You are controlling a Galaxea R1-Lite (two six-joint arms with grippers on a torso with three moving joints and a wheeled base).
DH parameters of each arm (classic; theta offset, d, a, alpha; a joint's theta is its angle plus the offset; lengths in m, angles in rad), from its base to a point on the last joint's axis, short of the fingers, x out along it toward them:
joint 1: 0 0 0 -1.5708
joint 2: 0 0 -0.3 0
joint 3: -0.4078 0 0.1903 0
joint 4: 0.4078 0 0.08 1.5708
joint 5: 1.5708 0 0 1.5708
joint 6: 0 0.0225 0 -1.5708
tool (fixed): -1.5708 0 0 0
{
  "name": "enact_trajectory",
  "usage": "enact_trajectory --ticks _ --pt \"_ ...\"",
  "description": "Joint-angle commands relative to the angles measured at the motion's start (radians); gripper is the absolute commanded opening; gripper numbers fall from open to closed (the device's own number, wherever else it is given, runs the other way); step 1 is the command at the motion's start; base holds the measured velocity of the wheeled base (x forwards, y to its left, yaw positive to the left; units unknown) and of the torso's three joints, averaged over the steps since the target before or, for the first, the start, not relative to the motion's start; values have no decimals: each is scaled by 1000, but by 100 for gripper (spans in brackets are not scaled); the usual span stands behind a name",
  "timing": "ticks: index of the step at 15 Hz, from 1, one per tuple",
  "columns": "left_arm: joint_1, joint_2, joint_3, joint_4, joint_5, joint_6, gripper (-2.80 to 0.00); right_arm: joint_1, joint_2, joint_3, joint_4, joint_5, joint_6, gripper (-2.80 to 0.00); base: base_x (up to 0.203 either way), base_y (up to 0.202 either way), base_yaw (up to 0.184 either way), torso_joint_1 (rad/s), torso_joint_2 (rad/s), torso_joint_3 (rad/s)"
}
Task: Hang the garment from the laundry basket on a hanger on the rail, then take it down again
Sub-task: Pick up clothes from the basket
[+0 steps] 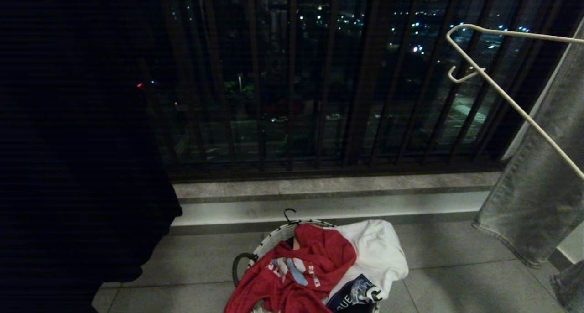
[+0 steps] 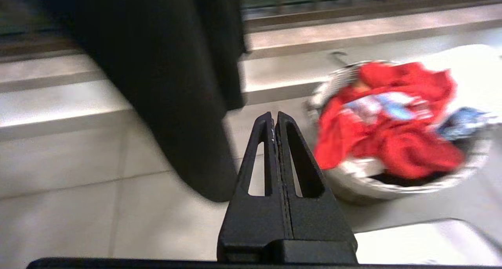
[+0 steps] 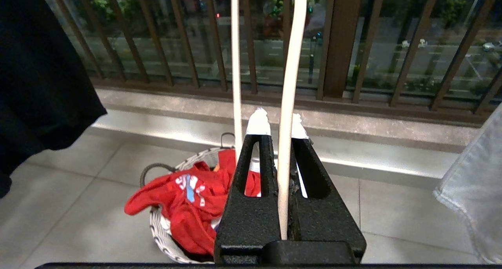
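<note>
The red garment (image 1: 296, 272) lies crumpled on top of the laundry basket (image 1: 269, 242) on the floor, also seen as garment (image 2: 392, 124) and garment (image 3: 184, 198). My right gripper (image 3: 279, 122) is shut on a wire of the white hanger (image 3: 288, 84), held up at the right; the hanger (image 1: 502, 91) slants across the upper right of the head view. My left gripper (image 2: 274, 118) is shut and empty, held up well above the floor by the hanging black garment. The rail is out of view.
A white T-shirt (image 1: 378, 253) with a dark print shares the basket. A black garment (image 1: 77, 144) hangs at the left, grey jeans (image 1: 538, 190) at the right. Dark window bars (image 1: 292, 75) and a stone sill (image 1: 328, 190) stand behind the basket.
</note>
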Motion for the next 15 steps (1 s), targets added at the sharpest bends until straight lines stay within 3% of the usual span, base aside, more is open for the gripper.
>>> enact_trajectory --ticks 1,3,5,9,15 --pt "-1 293 -137 -10 -81 -1 -280 2 -2 10 -13 0 1 -280 0 0 0 0 0 0" --pt "-22 498 -248 -14 -169 13 -280 2 21 10 -44 0 0 -280 0 0 0 0 0 0" --pt "-111 718 -353 -17 -204 24 -280 2 31 22 -49 2 1 -280 0 0 0 0 0 0" --pt "-335 1170 -603 -20 -165 34 -280 2 75 26 -68 8 1 -280 0 0 0 0 0 0" --pt "-546 1709 -1137 9 -91 32 -280 1 137 34 -71 9 -3 -280 0 0 0 0 0 0"
